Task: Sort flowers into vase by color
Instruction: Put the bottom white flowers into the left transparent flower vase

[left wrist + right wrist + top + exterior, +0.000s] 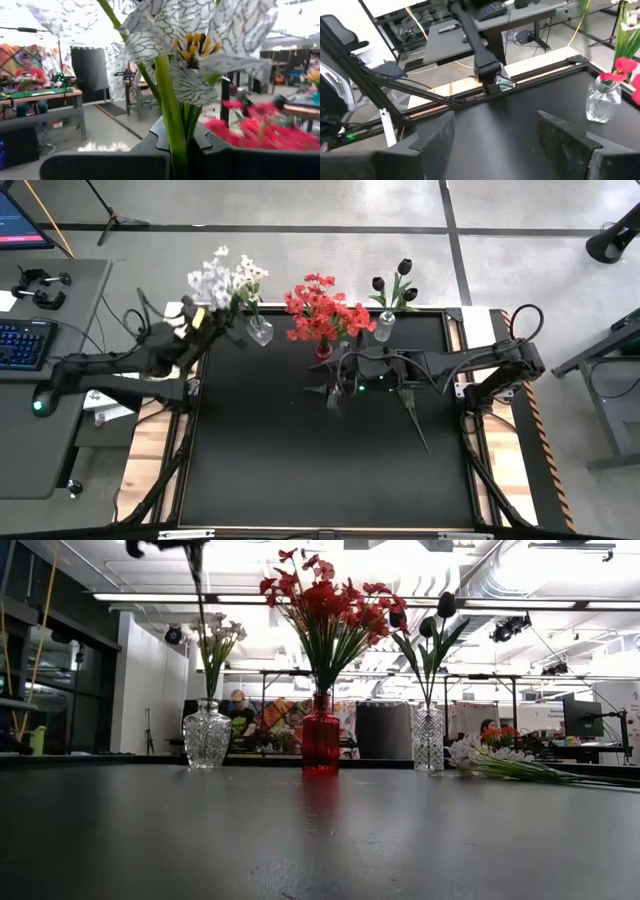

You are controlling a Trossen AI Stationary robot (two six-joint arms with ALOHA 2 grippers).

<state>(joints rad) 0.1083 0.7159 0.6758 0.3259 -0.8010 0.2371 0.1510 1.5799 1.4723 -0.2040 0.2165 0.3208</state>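
Left hand [203,317] clamps white flower [211,280] stem; right hand [334,392] spread wide, empty.

Bright ceiling strip lights [330,602] glare (low view backlit); left wrist view blurred.

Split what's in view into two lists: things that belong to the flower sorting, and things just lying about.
Job:
- white flower, held in the shut left claw
- clear vase with white flowers
- red vase, red flowers
- clear vase, black flowers
- flower lying on the table
- open right claw

Lying about:
- keyboard
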